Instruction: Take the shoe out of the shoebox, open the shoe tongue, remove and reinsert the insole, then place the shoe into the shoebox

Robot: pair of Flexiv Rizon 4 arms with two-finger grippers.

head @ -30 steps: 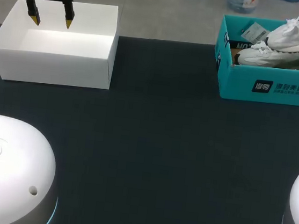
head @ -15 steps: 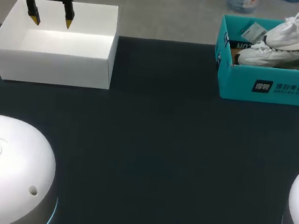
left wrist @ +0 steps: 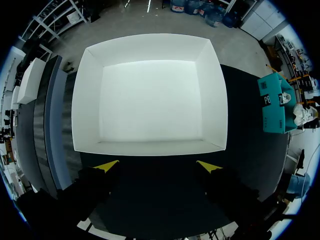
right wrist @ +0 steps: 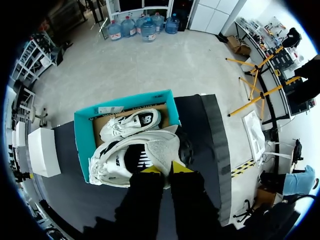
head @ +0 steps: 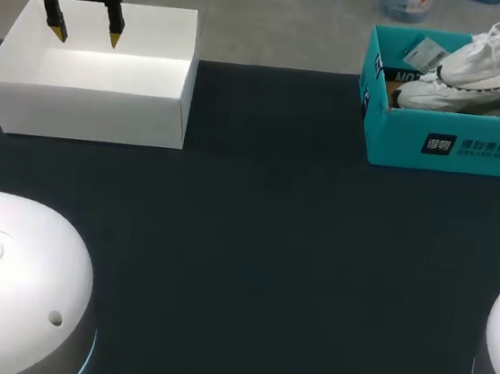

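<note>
Head view: the left gripper (head: 82, 37) hangs over the white box (head: 87, 114) at the far left of the table (head: 251, 259), fingers wide and empty. At far right, one white shoe (head: 495, 57) tilts up out of the teal shoebox (head: 453, 147), above a second shoe (head: 441, 93) lying inside. Left wrist view: spread tips, nothing between them, the white box ahead. Right wrist view: the right gripper (right wrist: 166, 169) has its tips narrow, pinched on the shoe's heel end, over the shoebox. I judge the step in hand to be taking the shoe out. Next it needs lifting clear of the box wall and setting on the table.
</note>
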